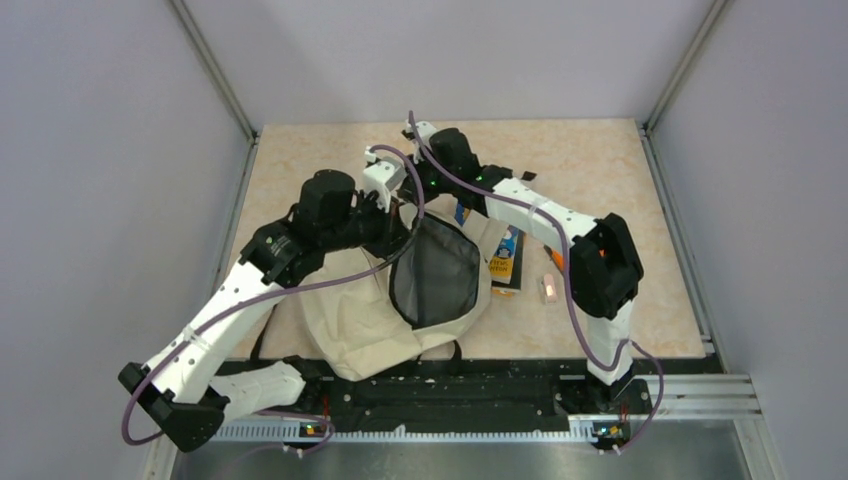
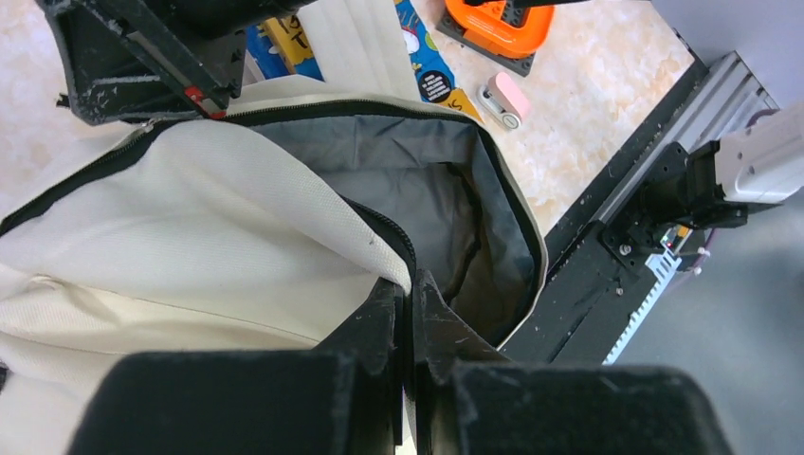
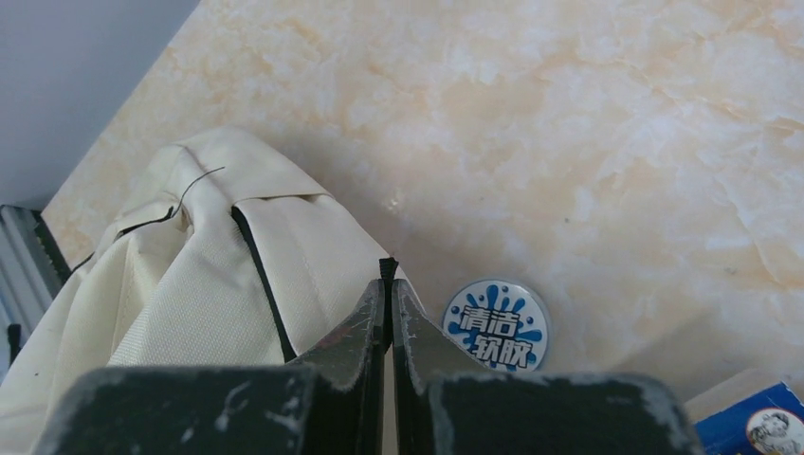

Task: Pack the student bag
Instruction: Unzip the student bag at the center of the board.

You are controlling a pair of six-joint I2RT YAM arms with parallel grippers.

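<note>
Beige student bag [image 1: 360, 320] — rim pinched by left tool [image 2: 411, 284] (and right tool [image 3: 387, 284]).

Student bag [image 1: 360, 310] lies near-centre on the table [image 1: 600, 160], mouth up and open. The left gripper [image 2: 410, 284] is pinched on the left part of its rim, and the right gripper [image 3: 387, 275] on its far edge. A book [image 1: 505, 255] lies just right of the bag, partly under its cloth, with a small block [image 1: 549, 289] on the table right of the book and a round disc [image 3: 497, 325] beside the bag's far edge.
</note>
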